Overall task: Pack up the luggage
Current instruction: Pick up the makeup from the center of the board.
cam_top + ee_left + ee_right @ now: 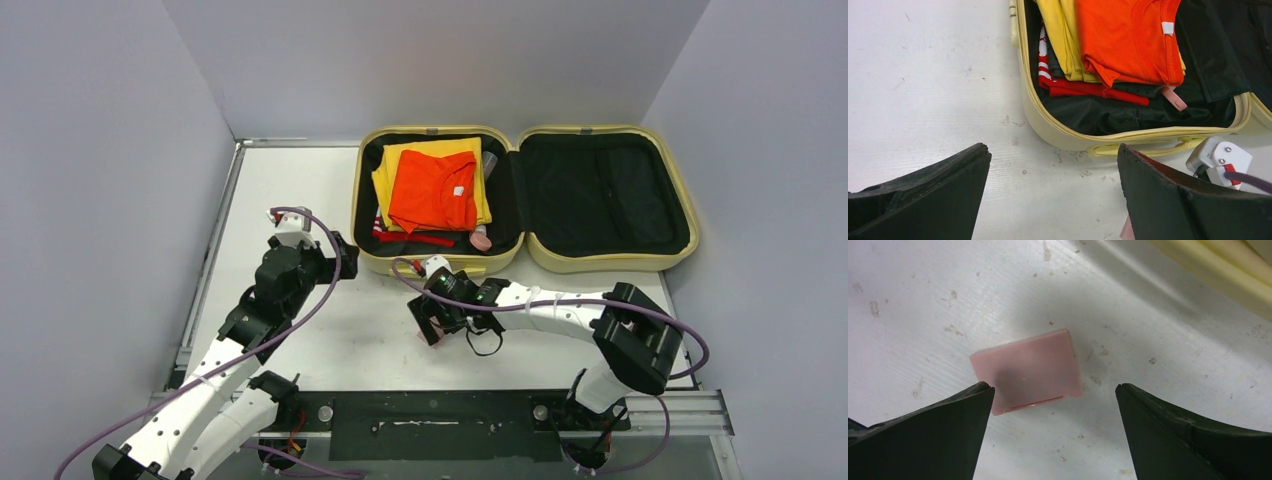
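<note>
**A:** Start from the near edge of the desk (300,190). What do the right fingers (938,435) do?

**B:** They hang wide apart and hold nothing. A flat pink piece (1027,371) lies on the desk just under the gap between them. I judge they are set so to come down and close on its two sides. The piece is thin, so the grip may slip.

**A:** And the left fingers (928,195)?

**B:** Also wide open and empty, toward the left edge. They face the luggage (450,263) without touching it. I think they wait out of the way.

**A:** Where is the luggage?

**B:** At the far edge, opened flat. Its left half holds a yellow shirt (400,160) with an orange shirt (435,190) on top and a red striped cloth (1083,89) beneath. The right half shows only black lining (600,195). Its near wall stands between the piece and the inside, so the piece must go over it.
</note>
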Available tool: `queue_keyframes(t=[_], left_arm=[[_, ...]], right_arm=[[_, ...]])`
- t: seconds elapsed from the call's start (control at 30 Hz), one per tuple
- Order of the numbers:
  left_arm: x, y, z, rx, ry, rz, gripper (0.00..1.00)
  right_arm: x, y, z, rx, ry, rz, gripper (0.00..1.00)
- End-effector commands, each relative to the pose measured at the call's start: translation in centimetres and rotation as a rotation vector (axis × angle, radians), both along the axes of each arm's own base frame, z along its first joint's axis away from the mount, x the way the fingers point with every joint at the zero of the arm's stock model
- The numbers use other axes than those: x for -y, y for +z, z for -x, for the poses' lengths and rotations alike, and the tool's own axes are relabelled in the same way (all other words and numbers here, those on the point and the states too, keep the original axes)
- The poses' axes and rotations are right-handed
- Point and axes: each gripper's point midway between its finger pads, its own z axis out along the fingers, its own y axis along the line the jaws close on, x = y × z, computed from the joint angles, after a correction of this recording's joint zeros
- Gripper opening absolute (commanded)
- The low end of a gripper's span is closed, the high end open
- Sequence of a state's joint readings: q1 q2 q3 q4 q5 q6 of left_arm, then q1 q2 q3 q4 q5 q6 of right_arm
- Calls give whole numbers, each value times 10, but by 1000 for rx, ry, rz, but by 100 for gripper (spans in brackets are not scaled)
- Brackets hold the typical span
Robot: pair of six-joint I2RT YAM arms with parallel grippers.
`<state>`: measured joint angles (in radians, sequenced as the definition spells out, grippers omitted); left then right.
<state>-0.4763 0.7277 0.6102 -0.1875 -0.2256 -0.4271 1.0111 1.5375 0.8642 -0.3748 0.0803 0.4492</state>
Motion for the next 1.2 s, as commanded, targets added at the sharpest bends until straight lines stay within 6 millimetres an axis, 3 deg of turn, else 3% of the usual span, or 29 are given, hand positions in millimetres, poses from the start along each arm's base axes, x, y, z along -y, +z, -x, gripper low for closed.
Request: queue_keyframes(t=[0.0, 0.2, 0.4, 0.53, 0.63, 0.73, 0.8, 0.9, 1.03, 1.17], left_arm=[[-2, 23, -2, 59, 7, 7, 96], [-4, 25, -1, 70, 17, 9, 96], [-5, 26, 0, 73, 18, 9, 96], [-5, 27, 0, 76, 21, 10, 96], [-5, 26, 0, 73, 21, 10, 96], [-6, 27, 0, 76, 25, 10, 96], [-7, 27, 0, 77, 31, 8, 96], [-11, 29, 0, 84, 49, 7, 96], [-19, 32, 1, 99, 89, 7, 96], [-30, 39, 4, 129, 140, 20, 96]], right_arm=[[-34, 14, 0, 20, 220, -63, 100], [-51, 8, 12, -3, 338, -68, 100], [-20, -23, 4, -12, 259, 81, 99], [-9, -35, 9, -20, 249, 129, 96], [-3, -38, 15, -32, 239, 136, 89], [-6, -34, 17, -29, 193, 88, 73], [-11, -24, 15, -11, 145, 33, 61], [-26, 6, 8, 31, 89, -84, 49], [-45, 73, -7, 116, 33, -238, 43], [-42, 143, -39, 201, -98, -389, 42]])
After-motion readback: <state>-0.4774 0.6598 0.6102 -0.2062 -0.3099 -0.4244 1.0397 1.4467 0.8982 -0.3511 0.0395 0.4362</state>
